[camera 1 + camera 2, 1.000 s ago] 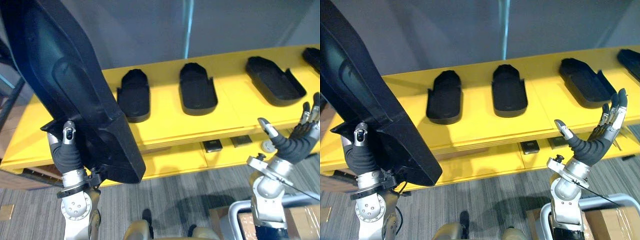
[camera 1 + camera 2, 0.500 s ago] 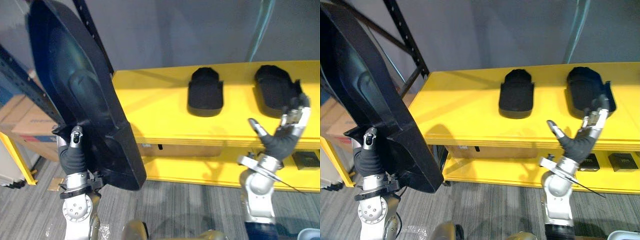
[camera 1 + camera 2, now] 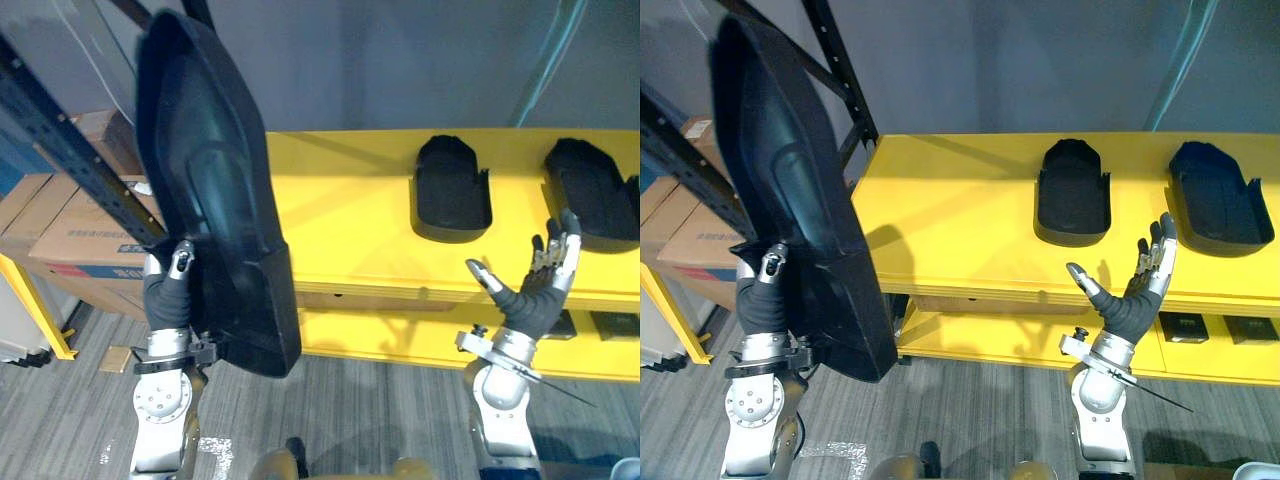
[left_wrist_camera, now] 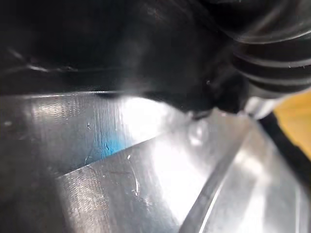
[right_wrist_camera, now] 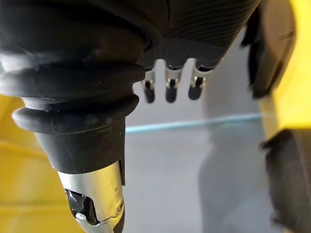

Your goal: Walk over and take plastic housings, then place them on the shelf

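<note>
My left hand (image 3: 170,297) grips the left edge of a large black plastic housing (image 3: 215,200), thumb on its near face. The housing stands nearly upright, hollow side towards me, in front of the left end of the yellow shelf (image 3: 340,220). Two smaller black housings (image 3: 452,190) (image 3: 590,195) lie on the shelf top to the right. My right hand (image 3: 1130,300) is raised before the shelf's front edge, open and holding nothing. In the right wrist view its fingers (image 5: 167,90) are straight, with a shelf housing (image 5: 272,43) past them.
A black rack upright (image 3: 840,80) slants up beside the shelf's left end. Cardboard boxes (image 3: 70,230) are stacked at the far left behind a yellow post (image 3: 35,310). Small dark parts (image 3: 1185,327) sit on the lower shelf level. Grey carpet lies below.
The whole picture has shifted, so the camera moved and the shelf's left end is now in view. The held housing stands more upright. The right hand stays open, slightly lower.
</note>
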Motion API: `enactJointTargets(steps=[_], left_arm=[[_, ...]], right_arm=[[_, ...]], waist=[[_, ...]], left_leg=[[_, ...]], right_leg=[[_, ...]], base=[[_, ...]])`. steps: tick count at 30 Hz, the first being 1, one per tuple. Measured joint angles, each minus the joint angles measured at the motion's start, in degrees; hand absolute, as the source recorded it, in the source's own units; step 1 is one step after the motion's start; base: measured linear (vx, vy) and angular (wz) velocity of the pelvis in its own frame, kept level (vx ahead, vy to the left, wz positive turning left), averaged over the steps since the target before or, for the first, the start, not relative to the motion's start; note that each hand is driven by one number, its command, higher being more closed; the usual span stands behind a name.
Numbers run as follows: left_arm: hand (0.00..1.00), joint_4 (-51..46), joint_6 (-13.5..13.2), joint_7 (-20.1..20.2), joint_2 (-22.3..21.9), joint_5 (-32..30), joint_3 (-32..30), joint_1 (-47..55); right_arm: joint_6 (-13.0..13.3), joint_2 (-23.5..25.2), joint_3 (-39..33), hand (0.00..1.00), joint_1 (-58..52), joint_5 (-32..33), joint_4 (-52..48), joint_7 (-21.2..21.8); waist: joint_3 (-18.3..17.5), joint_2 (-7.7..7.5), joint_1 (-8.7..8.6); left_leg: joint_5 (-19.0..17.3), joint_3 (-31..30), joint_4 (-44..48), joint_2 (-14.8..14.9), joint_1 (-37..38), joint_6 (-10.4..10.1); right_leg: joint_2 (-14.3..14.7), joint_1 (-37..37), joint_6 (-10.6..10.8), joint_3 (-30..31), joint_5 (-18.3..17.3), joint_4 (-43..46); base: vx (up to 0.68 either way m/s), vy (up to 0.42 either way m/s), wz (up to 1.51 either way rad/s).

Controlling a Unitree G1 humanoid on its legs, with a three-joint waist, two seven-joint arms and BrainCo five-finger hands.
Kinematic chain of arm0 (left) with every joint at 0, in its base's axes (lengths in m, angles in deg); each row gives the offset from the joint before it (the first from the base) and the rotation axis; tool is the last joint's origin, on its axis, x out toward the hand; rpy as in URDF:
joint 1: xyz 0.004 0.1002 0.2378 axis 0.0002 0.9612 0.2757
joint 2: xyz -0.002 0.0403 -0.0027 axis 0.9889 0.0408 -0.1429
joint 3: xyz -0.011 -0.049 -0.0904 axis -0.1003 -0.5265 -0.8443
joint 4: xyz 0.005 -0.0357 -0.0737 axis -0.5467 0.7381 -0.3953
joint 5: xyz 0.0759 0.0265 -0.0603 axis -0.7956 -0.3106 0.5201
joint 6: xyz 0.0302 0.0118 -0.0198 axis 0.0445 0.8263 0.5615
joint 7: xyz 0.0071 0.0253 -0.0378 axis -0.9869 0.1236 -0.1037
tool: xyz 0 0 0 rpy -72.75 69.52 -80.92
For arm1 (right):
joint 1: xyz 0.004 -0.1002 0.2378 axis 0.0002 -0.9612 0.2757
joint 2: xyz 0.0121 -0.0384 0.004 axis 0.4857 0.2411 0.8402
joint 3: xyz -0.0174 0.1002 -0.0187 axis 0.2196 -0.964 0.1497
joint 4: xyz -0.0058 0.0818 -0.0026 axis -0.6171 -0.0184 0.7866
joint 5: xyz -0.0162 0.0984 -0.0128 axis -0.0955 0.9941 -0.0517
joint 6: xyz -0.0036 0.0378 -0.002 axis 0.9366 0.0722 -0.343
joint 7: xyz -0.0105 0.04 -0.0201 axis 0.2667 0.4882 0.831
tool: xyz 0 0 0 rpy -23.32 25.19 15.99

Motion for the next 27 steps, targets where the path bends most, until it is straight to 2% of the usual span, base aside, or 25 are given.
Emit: enactJointTargets(steps=[2,4,6,8,10,11,14,16,19,20,22,25,27], left_arm=[[1.00,0.40,0.04,-0.78,0.02,-0.26,-0.62,0.38],[1.00,2.07,0.48,-2.27,0.03,-0.53,-2.43,0.82],[1.00,2.82,1.91,-2.59,-0.31,-2.06,-4.20,1.26],[1.00,3.08,2.60,-2.58,-0.36,-3.79,-5.58,1.39],[1.00,4.86,3.25,-3.84,0.17,-6.40,-6.65,-0.80],[1.00,7.22,4.36,-4.58,1.43,-6.51,-6.86,-2.86],[1.00,13.06,7.66,-6.36,4.62,-7.07,-8.78,-6.14],[1.00,17.21,11.20,-6.72,8.12,-7.15,-10.02,-9.59],[1.00,25.34,13.29,-6.29,13.65,-6.75,-11.35,-16.08],[1.00,30.15,13.57,-5.91,16.06,-6.63,-12.48,-19.51],[1.00,34.38,13.80,-5.89,17.81,-6.46,-13.17,-22.16],[1.00,43.03,14.43,-5.90,22.26,-6.30,-12.98,-27.15],[1.00,47.22,16.23,-5.84,24.18,-4.44,-12.69,-30.32]], right_arm=[[0.07,-0.86,-0.91,0.00,0.02,1.13,-1.90,1.47],[0.21,-0.93,-1.28,0.00,-0.61,4.26,-2.38,4.25],[0.21,-1.00,-1.38,0.00,-2.10,4.51,-2.46,5.93],[0.21,-1.44,-2.31,0.00,-2.74,4.51,-2.61,7.31],[0.20,-3.51,-4.30,0.00,-2.92,5.76,-2.67,9.04],[0.18,-4.42,-5.23,0.00,-2.73,6.73,-2.66,9.60],[0.18,-5.51,-5.08,0.00,-1.22,7.76,-2.68,10.86],[-0.57,-5.58,-5.08,0.00,-0.50,8.97,-2.71,10.83],[-1.40,-5.32,-4.47,0.00,-0.88,11.62,-2.72,10.87],[-1.72,-5.00,-3.80,0.00,-0.94,11.62,-2.75,11.19],[-1.97,-4.78,-3.05,0.00,-1.78,11.41,-3.33,12.48],[-2.97,-4.79,-1.31,0.00,-4.23,11.39,-4.86,14.99],[-3.78,-4.94,-0.95,0.00,-4.99,11.83,-4.85,16.94]], waist=[[0.12,-0.19,0.01],[0.37,0.05,-0.12],[0.37,0.24,-0.11],[0.16,0.23,-0.28],[-0.01,0.95,-0.55],[0.25,1.37,-0.58],[0.95,0.71,-0.60],[1.20,0.78,-1.19],[1.28,0.68,-1.95],[1.72,0.17,-2.46],[1.95,-0.29,-3.22],[2.42,-1.26,-3.69],[2.84,-1.32,-4.79]], left_leg=[[-0.05,1.74,3.90,0.81,-0.56,0.12],[-0.74,2.70,15.62,3.45,-4.26,1.30],[-0.64,2.43,18.32,4.84,-4.06,1.42],[-0.53,1.93,14.17,4.49,-2.09,1.31],[0.62,0.88,8.42,3.56,0.10,-0.32],[0.70,0.98,7.68,3.38,1.08,-0.45],[0.61,1.37,5.49,2.64,3.91,-0.49],[0.28,1.32,3.42,2.05,4.86,-0.87],[-0.04,1.94,-2.12,1.30,5.98,-1.18],[-0.20,3.35,-4.84,0.70,6.94,-1.42],[-0.84,4.27,-5.51,0.10,7.08,-1.67],[-1.44,6.21,-5.03,-1.14,6.84,-0.77],[-1.69,6.27,-4.77,-1.94,6.78,-0.35]], right_leg=[[0.19,0.47,-0.78,1.13,-0.46,-0.02],[1.05,2.28,-1.53,2.16,-0.96,-0.73],[1.57,3.97,-1.93,3.25,-1.10,-0.97],[1.65,3.55,-2.27,3.94,-1.24,-0.77],[1.51,2.04,-2.34,4.49,-1.27,-0.13],[1.48,2.18,-2.34,4.88,-1.27,0.18],[1.38,1.76,-2.34,7.29,-1.27,1.14],[1.08,0.35,-2.15,8.67,-1.17,2.13],[1.18,-3.03,-1.02,10.59,-0.52,3.05],[1.20,-4.15,-0.13,11.84,0.03,2.93],[0.76,-4.94,0.54,12.83,0.98,2.28],[-1.00,-5.10,1.84,13.84,2.62,-0.08],[-1.91,-5.03,2.47,13.86,3.09,-0.55]], base=[[0.03,-0.086,-0.32],[0.01,-0.106,-0.36],[0.04,-0.077,-0.30],[0.04,-0.018,-0.18],[-0.01,0.005,-0.12],[-0.02,0.018,-0.14],[-0.03,0.053,-0.43],[-0.05,0.067,-0.33],[-0.07,0.101,-0.30],[-0.06,0.120,-0.37],[-0.06,0.109,-0.34],[-0.06,0.144,-0.32],[-0.04,0.078,-0.05]])
